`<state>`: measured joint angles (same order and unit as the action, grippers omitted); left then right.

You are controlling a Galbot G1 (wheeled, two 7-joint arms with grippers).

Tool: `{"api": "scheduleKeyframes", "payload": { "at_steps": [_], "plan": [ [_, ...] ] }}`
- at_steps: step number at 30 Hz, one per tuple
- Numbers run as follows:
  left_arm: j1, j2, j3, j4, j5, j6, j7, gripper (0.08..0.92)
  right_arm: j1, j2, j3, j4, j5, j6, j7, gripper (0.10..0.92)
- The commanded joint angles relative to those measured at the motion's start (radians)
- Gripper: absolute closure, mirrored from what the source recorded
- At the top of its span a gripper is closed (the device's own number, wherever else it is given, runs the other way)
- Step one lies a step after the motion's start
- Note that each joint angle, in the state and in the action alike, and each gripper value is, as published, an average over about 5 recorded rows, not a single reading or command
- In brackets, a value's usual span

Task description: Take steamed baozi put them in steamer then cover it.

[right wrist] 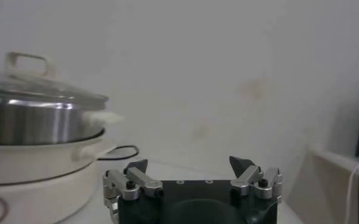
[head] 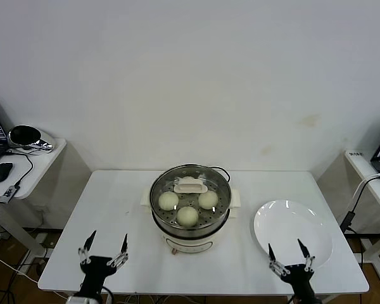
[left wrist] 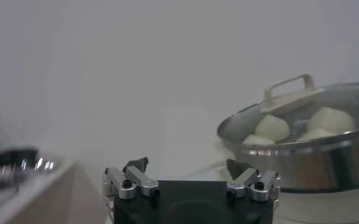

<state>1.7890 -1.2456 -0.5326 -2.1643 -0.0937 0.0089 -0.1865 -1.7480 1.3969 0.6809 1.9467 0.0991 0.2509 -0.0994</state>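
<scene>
The steamer (head: 161,223) stands mid-table on its cream base. The glass cover (head: 190,185) lies on it, its cream handle at the far side. Three baozi (head: 187,216) show through the glass, and the handle hides the spot behind them. My left gripper (head: 106,244) is open and empty at the table's front left. My right gripper (head: 290,252) is open and empty at the front right, by the plate's near edge. The left wrist view shows its gripper (left wrist: 187,165), the covered steamer (left wrist: 325,161) and baozi (left wrist: 272,128). The right wrist view shows its gripper (right wrist: 189,164) and the steamer (right wrist: 33,122).
An empty white plate (head: 285,221) lies right of the steamer. A black cord (right wrist: 121,152) runs behind the pot. A side table (head: 41,155) on the left holds a mouse and headphones. Another side table (head: 367,174) with a laptop and cables stands on the right.
</scene>
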Motion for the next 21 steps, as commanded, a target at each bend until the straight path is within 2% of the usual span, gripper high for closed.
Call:
{"api": "scheduleKeyframes", "payload": {
  "at_steps": [1, 21],
  "plan": [
    [0.131, -0.036, -0.073, 0.080, -0.182, -0.130, 0.020, 0.177, -0.053, -0.026, -0.074, 0.012, 0.047, -0.027, -0.016, 0.203],
    [0.117, -0.027, -0.076, 0.089, -0.197, -0.106, 0.037, 0.177, -0.071, -0.018, -0.088, 0.042, 0.038, -0.054, 0.000, 0.203]
  ]
}}
